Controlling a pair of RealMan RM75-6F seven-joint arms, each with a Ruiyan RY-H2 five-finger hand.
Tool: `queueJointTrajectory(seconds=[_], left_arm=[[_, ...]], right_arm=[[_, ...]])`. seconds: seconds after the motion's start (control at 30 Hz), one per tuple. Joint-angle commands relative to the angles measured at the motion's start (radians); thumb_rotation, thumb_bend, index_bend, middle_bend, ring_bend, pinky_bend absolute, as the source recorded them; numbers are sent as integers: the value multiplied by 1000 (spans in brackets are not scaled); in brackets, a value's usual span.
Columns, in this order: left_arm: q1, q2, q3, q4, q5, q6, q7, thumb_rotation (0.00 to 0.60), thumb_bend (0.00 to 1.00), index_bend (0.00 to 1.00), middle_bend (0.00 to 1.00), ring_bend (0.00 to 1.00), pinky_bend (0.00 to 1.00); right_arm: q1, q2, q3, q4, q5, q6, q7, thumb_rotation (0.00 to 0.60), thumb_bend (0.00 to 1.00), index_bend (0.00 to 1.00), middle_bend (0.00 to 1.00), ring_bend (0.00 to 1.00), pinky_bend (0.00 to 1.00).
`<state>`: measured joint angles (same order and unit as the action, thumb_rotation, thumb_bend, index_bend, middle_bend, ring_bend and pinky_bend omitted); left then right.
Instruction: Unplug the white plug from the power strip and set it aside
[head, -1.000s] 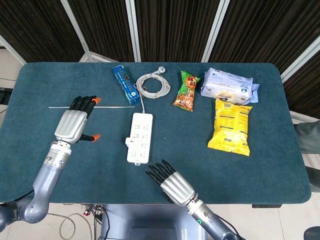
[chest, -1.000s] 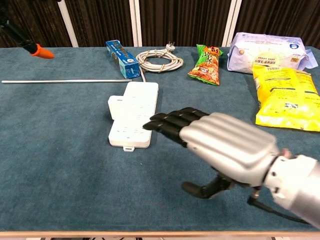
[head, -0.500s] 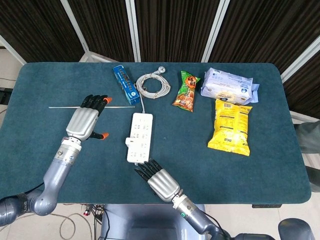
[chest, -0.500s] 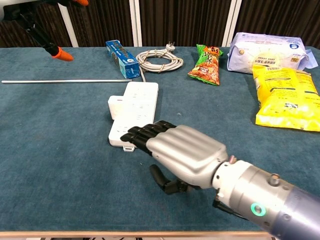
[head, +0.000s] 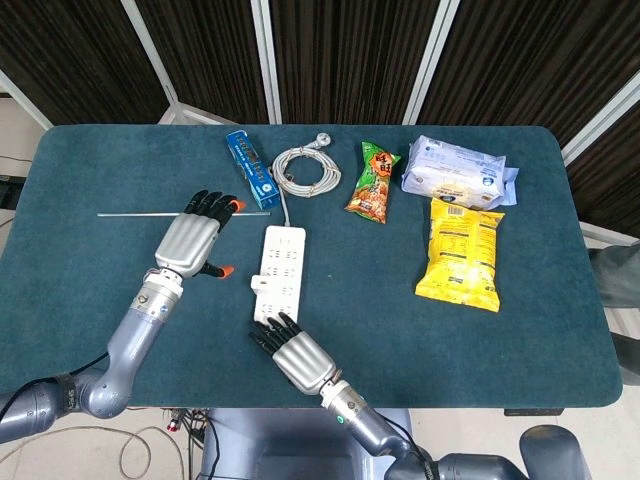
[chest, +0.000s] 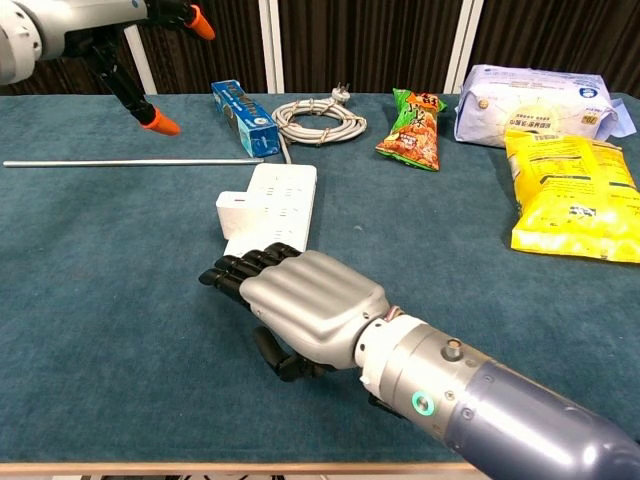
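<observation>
The white power strip (head: 281, 268) (chest: 277, 200) lies lengthwise at the table's middle. A white plug (head: 257, 285) (chest: 236, 213) sits on its left side near the front end. My right hand (head: 297, 352) (chest: 300, 305) hovers at the strip's near end with its fingers stretched out, holding nothing. In the chest view its dark fingertips hide that end of the strip, just in front of the plug. My left hand (head: 195, 237) (chest: 90, 25) is open to the left of the strip, its orange-tipped fingers spread, a short way from the plug.
A thin metal rod (head: 140, 213) (chest: 120, 161) lies left of the strip. Behind it are a blue box (head: 250, 168) (chest: 243, 116) and the coiled white cable (head: 305, 170) (chest: 320, 120). A snack bag (head: 373, 181), white pack (head: 458, 172) and yellow bag (head: 460, 252) lie right.
My right hand has slid left and forward from the front edge to the strip's near end. My left hand has moved right, closer to the strip.
</observation>
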<state>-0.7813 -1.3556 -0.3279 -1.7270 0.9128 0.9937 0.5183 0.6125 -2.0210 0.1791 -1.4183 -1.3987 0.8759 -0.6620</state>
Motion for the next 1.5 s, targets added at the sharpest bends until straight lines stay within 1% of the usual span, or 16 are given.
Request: queueJointTrajectory(seconds=[0.03,0.43,0.83,1.13,1.3,1.4,1.5], left_arm=[[-11,-10,8,6,-2,-6,4,600,0,162,105,27,31],[-40,-38,44,21,4,-5,5,600,0,168,110,29,32],[-58,-54,70,24,8,-7,2,600,0,183,130,30,37],[-107,-103,87,58,1,-37,36,600,6,230,217,54,66],[-126,-128,92,74,-11,-40,52,600,6,232,225,54,67],[-130,-135,96,76,-14,-33,58,600,6,239,247,55,67],[-132,-136,103,75,-18,-26,68,600,13,273,325,84,85]], right_arm=[[15,-21,9,25,17,-5,-4,600,802,0,0,0,0],[72,-96,37,117,64,-7,-28,600,803,0,0,0,0],[99,-116,47,156,90,9,-34,600,804,0,0,0,0],[105,-118,34,167,126,6,-43,600,804,4,3,0,0],[101,-117,23,158,140,10,-40,600,803,8,6,0,0],[100,-117,16,155,145,14,-37,600,803,8,6,0,0],[100,-117,9,152,147,18,-33,600,803,8,5,0,0]])
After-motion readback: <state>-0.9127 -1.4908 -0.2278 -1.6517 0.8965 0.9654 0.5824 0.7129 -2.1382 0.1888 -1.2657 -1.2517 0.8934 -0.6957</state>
